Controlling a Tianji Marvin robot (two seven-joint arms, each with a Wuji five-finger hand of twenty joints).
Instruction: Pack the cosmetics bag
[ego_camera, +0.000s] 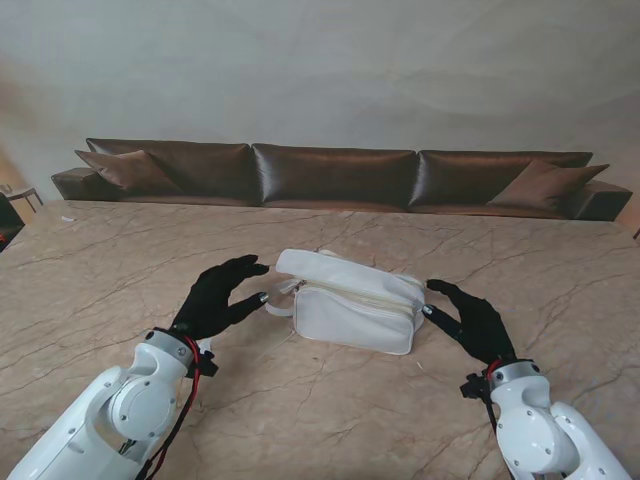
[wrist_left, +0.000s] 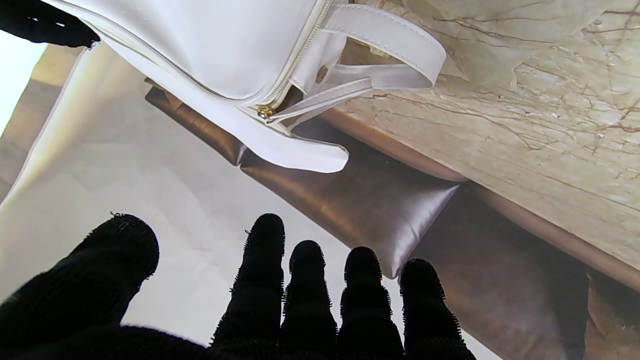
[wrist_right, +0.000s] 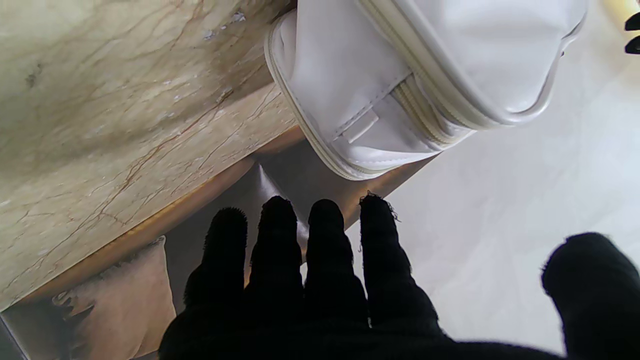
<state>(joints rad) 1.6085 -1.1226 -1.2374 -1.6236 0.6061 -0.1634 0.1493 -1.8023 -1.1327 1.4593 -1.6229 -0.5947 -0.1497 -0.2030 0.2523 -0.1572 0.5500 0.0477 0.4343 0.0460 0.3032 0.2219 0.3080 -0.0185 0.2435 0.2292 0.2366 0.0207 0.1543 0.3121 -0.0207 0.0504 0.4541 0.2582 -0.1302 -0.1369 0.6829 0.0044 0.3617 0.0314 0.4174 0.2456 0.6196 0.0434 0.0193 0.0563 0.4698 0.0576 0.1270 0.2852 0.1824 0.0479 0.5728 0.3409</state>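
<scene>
On the beige veined marble worktop (ego_camera: 120, 270), the black-gloved left hand (ego_camera: 215, 297) and black-gloved right hand (ego_camera: 472, 322) flank the white leatherette cosmetics bag (ego_camera: 350, 300), each with fingers (wrist_left: 267, 270) spread apart and holding nothing. The bag lies at the centre between them, its strap loop (wrist_left: 395, 50) toward the left hand. Beyond the far edge runs a long brown leather sofa (ego_camera: 335, 175).

Beige veined marble surface (ego_camera: 330, 400), long brown leather sofa (ego_camera: 335, 175) along its far edge, angled cushions (ego_camera: 125, 168) at both ends, plain pale wall (ego_camera: 320, 70) behind
</scene>
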